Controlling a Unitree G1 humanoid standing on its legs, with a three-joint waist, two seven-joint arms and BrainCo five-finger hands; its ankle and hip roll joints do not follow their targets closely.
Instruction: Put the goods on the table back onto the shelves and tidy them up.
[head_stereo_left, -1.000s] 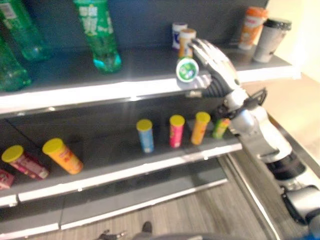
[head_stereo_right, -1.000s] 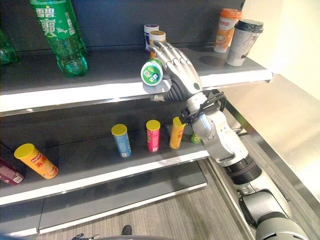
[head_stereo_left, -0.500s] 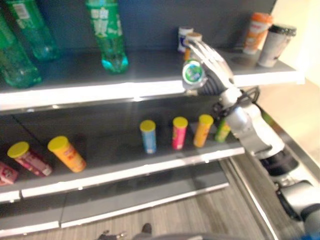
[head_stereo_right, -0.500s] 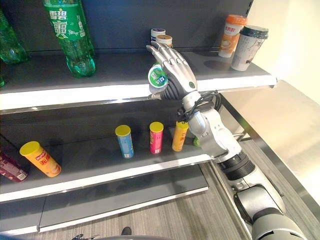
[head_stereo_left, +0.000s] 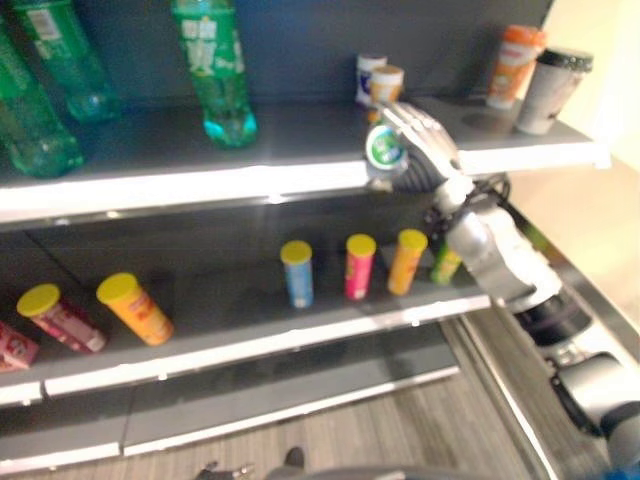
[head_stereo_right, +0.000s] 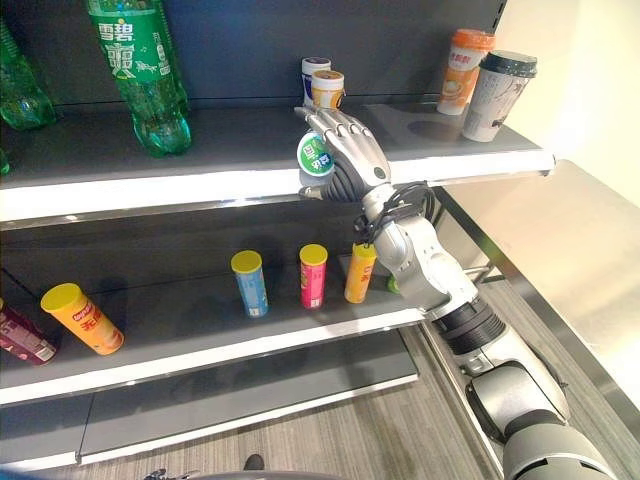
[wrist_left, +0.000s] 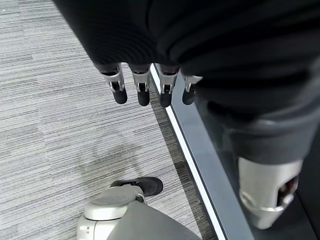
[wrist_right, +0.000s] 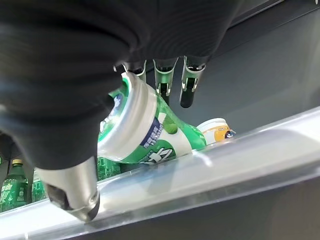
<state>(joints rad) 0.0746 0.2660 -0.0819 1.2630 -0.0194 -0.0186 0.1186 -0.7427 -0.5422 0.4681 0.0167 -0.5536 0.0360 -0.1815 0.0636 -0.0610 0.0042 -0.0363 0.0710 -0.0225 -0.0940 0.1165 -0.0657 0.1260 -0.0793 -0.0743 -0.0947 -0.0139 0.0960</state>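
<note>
My right hand (head_stereo_right: 352, 152) is closing on a small green white-lidded tub (head_stereo_right: 315, 156) at the dark top shelf's (head_stereo_right: 240, 135) front edge; my left hand (wrist_left: 150, 87) hangs relaxed.

A large green bottle (head_stereo_right: 135, 75) stood on the upper shelf (head_stereo_right: 230, 180), with two small cans (head_stereo_right: 327, 88) at the back and two lidded cups (head_stereo_right: 497, 90) at its right end. On the lower shelf (head_stereo_right: 200, 345), blue (head_stereo_right: 250, 285), pink (head_stereo_right: 313, 275) and orange (head_stereo_right: 359, 272) tubes stood upright in a row. A yellow-capped tube (head_stereo_right: 82, 320) stood further to the left. The floor (head_stereo_right: 300, 430) was grey and wood-grained.
</note>
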